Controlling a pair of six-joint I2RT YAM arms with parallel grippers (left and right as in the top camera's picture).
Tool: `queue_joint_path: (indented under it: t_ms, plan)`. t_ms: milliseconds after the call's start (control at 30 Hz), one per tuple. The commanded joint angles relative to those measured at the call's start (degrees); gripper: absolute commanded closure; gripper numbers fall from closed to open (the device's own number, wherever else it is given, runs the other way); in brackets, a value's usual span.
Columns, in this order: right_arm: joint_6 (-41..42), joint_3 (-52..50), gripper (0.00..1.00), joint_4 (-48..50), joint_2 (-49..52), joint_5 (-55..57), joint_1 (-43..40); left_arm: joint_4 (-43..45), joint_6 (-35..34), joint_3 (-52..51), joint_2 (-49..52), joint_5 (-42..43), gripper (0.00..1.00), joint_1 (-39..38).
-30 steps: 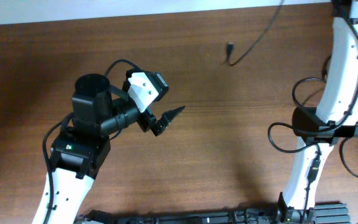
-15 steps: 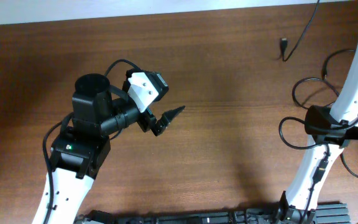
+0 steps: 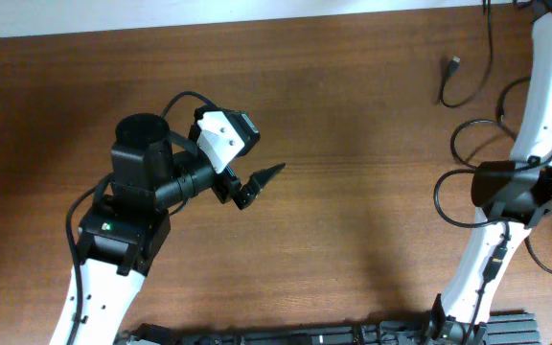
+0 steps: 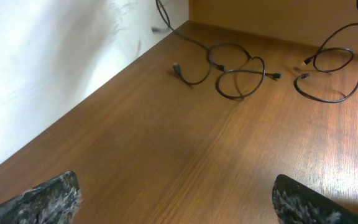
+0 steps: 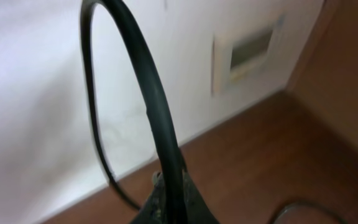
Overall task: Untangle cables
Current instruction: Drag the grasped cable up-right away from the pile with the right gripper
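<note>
The right claw point(image 5: 169, 202) is seen clamped together on one cable point(image 5: 160, 124), pinched between the dark fingers at the bottom of the right wrist view. From the grip the cable is carried upward in a tall arch and brought down again behind, toward the wooden surface point(image 3: 353, 240) by the pale wall point(image 5: 36, 124). In the overhead view this claw is cut off by the top edge; only the white right arm point(image 3: 544, 105) is shown at the far right, and beside it a thin strand is seen hanging down, curved back up at the bottom and ended in a small plug point(image 3: 453, 65). Whether that plug touches the surface cannot be told

The left claw point(image 3: 260, 184) is held wide apart with nothing between its fingers point(image 4: 48, 199), which are seen at the two lower corners of the left wrist view. It is placed over the left half of the surface, well apart from the right arm. The other cables point(image 4: 241, 71) are laid on the surface well ahead of the left claw, near the far corner by the wall: a knot of overlapping loops with small plug ends, and just to its right further open loops point(image 4: 334, 101). One strand is led from the knot up and out of the top of that view
</note>
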Motion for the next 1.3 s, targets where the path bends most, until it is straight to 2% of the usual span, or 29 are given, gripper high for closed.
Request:
queue_joint_path:
  t_ms: [0, 233, 300, 333, 367, 467, 500, 533, 600, 667, 833, 900, 1267]
  plan:
    - [0.5, -7.3, 0.96, 0.2, -0.1, 0.5, -0.3, 0.0, 0.2, 0.6, 0.0, 0.9, 0.01, -0.2]
    - [0.5, -22.4, 0.96, 2.5, -0.1, 0.4, -0.3, 0.0, 0.2, 0.6, 0.0, 0.9, 0.01, -0.2]
    - [0.5, -24.9, 0.9, 3.1, -0.1, -0.8, -0.3, 0.0, 0.2, 0.6, 0.0, 0.9, 0.01, -0.2]
    - [0.5, -25.9, 0.79, 3.4, -0.1, -1.5, -0.3, 0.0, 0.2, 0.6, 0.0, 0.9, 0.01, -0.2]
    - [0.5, -26.8, 0.64, 3.7, -0.1, -2.4, -0.3, 0.0, 0.2, 0.6, 0.0, 0.9, 0.01, -0.2]
    - [0.5, -27.4, 0.36, 3.6, -0.1, -3.8, -0.3, 0.0, 0.2, 0.6, 0.0, 0.9, 0.01, -0.2]
    - [0.5, -27.4, 0.23, 3.7, -0.1, -4.8, -0.3, 0.0, 0.2, 0.6, 0.0, 0.9, 0.01, -0.2]
    - [0.5, -27.3, 0.14, 3.8, -0.1, -5.9, -0.3, 0.0, 0.2, 0.6, 0.0, 0.9, 0.01, -0.2]
    - [0.5, -27.3, 0.05, 3.8, -0.1, -8.2, -0.3, 0.0, 0.2, 0.6, 0.0, 0.9, 0.01, -0.2]
    - [0.4, -27.3, 0.01, 3.7, -0.1, -12.0, -0.3, 0.0, 0.2, 0.6, 0.0, 0.9, 0.01, -0.2]
    - [0.2, -27.3, 0.01, 3.9, -1.0, -25.4, -0.3, 0.0, 0.2, 0.6, 0.0, 0.9, 0.01, -0.2]
    - [-3.1, -27.2, 0.02, 4.9, -2.4, -33.6, -0.3, 0.0, 0.2, 0.6, 0.0, 0.9, 0.01, -0.2]
    - [-8.2, -26.5, 0.01, 2.6, -16.1, -38.4, -0.2, 0.0, 0.2, 0.6, 0.0, 0.9, 0.01, -0.2]
